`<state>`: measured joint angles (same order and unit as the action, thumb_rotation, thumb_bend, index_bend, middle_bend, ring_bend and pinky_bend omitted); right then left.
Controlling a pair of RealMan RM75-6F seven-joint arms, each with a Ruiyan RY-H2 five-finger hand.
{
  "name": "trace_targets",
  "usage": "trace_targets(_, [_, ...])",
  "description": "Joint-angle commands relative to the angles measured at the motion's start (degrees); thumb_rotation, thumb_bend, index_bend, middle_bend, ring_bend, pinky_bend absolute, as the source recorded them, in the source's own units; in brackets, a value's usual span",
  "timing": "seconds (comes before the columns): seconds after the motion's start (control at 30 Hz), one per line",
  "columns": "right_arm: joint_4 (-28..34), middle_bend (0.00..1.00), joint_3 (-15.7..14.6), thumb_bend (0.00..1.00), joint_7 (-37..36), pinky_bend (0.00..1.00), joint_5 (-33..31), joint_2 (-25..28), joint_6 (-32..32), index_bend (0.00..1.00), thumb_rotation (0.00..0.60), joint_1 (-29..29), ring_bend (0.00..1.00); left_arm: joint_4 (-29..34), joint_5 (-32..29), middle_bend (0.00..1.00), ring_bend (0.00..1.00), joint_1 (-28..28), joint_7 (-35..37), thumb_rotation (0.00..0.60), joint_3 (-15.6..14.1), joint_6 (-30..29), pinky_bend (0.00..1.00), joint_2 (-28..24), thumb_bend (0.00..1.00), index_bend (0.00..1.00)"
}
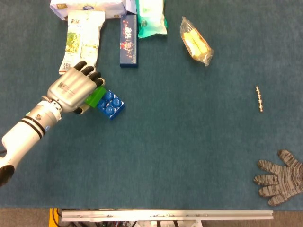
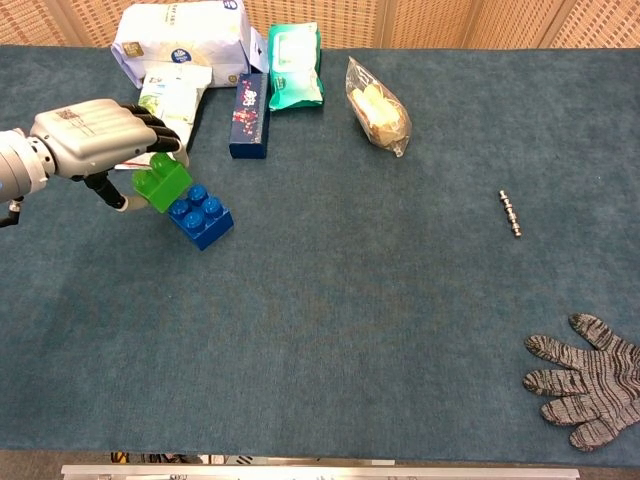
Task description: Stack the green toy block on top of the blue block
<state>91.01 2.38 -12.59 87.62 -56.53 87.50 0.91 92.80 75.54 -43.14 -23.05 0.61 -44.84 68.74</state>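
Observation:
My left hand [image 1: 72,92] [image 2: 92,141] grips the green toy block [image 1: 95,96] [image 2: 162,182] between its thumb and fingers. The green block hangs tilted just off the left edge of the blue block [image 1: 111,104] [image 2: 203,217], overlapping its left corner; whether they touch I cannot tell. The blue block lies studs-up on the teal cloth, turned diagonally. My right hand shows in neither view.
Along the far edge lie a white bag [image 2: 180,34], a snack packet [image 2: 168,103], a dark blue box [image 2: 248,114], a green wipes pack [image 2: 295,66] and a clear food bag [image 2: 378,116]. A small metal chain [image 2: 511,213] and a grey glove [image 2: 584,380] lie at the right.

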Motion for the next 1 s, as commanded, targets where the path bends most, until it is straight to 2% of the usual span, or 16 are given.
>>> trace_targets(0.03, [0.0, 0.25, 0.0, 0.23, 0.0, 0.13, 0.0, 0.0, 0.1, 0.16, 0.600, -0.1, 0.08, 0.4, -0.5, 0.23, 0.17, -0.2, -0.6, 0.600, -0.1, 0.1, 0.13, 0.0, 0.29, 0.38])
trace_targets(1.0, [-0.7, 0.25, 0.0, 0.23, -0.5, 0.15, -0.1, -0.3, 0.2, 0.16, 0.600, -0.5, 0.08, 1.5, -1.4, 0.24, 0.17, -1.2, -3.5, 0.600, -1.0, -0.7, 0.13, 0.8, 0.29, 0.39])
